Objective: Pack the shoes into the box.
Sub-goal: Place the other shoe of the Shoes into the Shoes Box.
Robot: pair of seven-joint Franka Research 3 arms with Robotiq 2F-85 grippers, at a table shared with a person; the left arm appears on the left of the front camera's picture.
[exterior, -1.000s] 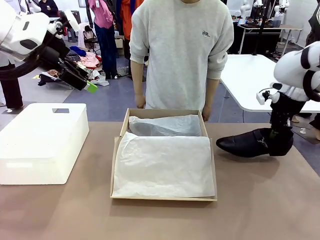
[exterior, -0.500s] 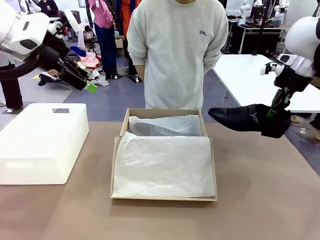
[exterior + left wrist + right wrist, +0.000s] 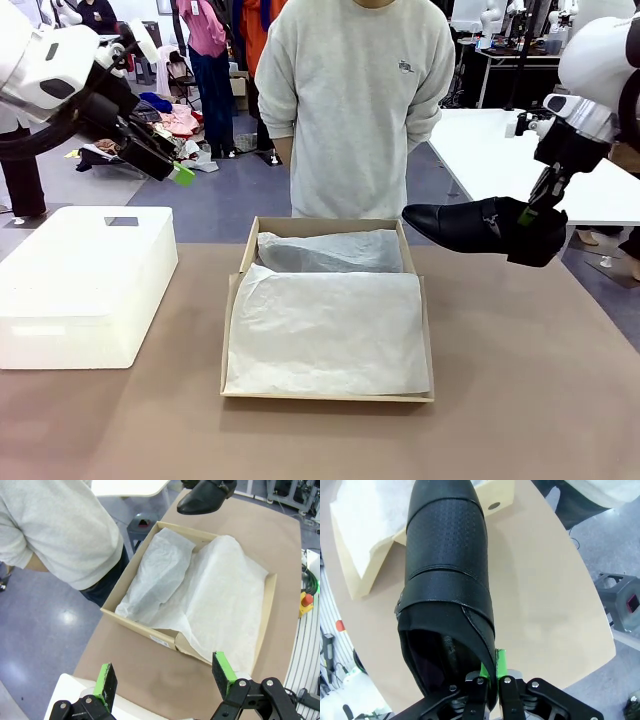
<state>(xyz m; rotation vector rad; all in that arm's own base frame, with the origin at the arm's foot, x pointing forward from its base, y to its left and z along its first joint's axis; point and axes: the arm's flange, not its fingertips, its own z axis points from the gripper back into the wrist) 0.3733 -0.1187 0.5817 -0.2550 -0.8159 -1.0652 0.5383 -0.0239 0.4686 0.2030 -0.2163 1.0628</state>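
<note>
Black leather, up in the air! The shoe [image 3: 470,225] hangs clear of the brown surface [image 3: 520,380]. It lies nearly level, and its tapered toe points across at the far right corner of the box [image 3: 243,262].

The right fingers [image 3: 527,213] have it by the heel end. In the right wrist view they are pinched almost together on the back wall of the shoe, one inside the opening and one outside. A green pad [image 3: 501,665] presses flat against the rim there. From that camera you look straight along the perforated upper and its strap, with the toe lying over the cardboard corner in the picture.

The box sits open in the middle of the surface, well inside both arms' reach. White tissue paper [image 3: 325,325] is bunched in the far half and spread flat over the near half.

Over on the other side, the left fingers [image 3: 182,173] are parked high, above and behind the white block [image 3: 80,280]. In the left wrist view the two green pads [image 3: 106,684] stand wide apart with nothing between them, looking down on the box from its end.

A person [image 3: 360,100] in a grey sweatshirt stands at the far edge, right behind the box.
</note>
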